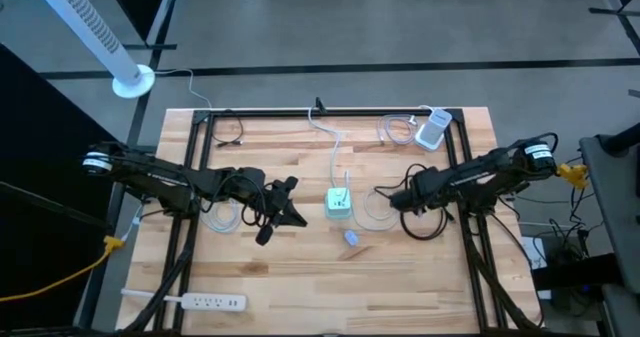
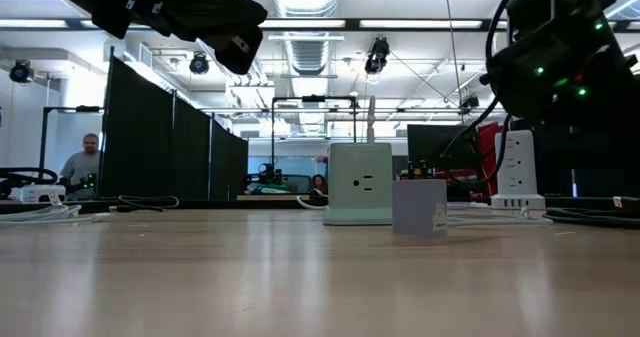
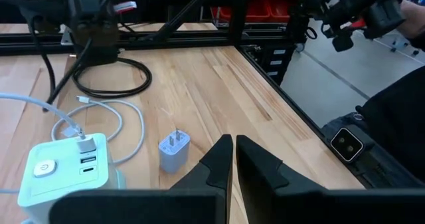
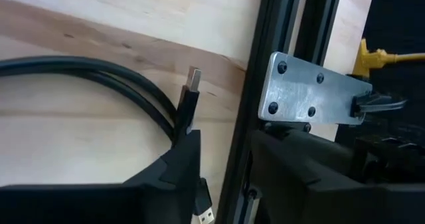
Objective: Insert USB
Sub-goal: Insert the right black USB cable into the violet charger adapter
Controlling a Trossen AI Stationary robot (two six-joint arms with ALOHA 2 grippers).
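Right gripper [image 4: 226,144]: my two fingers stand apart, with a clear gap between them. The black USB plug [image 4: 189,98] lies on the table below one finger [image 4: 176,167] and is not clamped. Its metal tip points away from the finger. The plug's black cable [image 4: 80,68] runs in a curve over the wooden table [image 1: 300,277]. Just beyond the plug are the black frame rail [image 4: 279,24] and a bolted metal plate [image 4: 312,94].

From above, this gripper is right of the table's middle, close to the white power hub [image 1: 340,202] but not touching it. A loose coil of white cable [image 1: 375,205] lies between the two.

Left gripper [image 3: 234,144]: my fingers are closed together with nothing between them. This gripper hangs above the table on the left of the hub, and is waiting there.

The hub stands at the middle of the table. A white plug [image 3: 85,144] is seated in one port on its face, and the port beside it is free. The black USB plug is apart from the hub, so the insertion is not done.

Other items noted:
- A small wall charger [image 3: 174,151] lies just beside the hub, prongs up, touching neither gripper.
- A white power strip [image 1: 195,300] lies at the near left corner.
- A white adapter [image 1: 432,132] lies at the far right corner.
- A tower fan [image 1: 90,27] stands on the floor beyond the table
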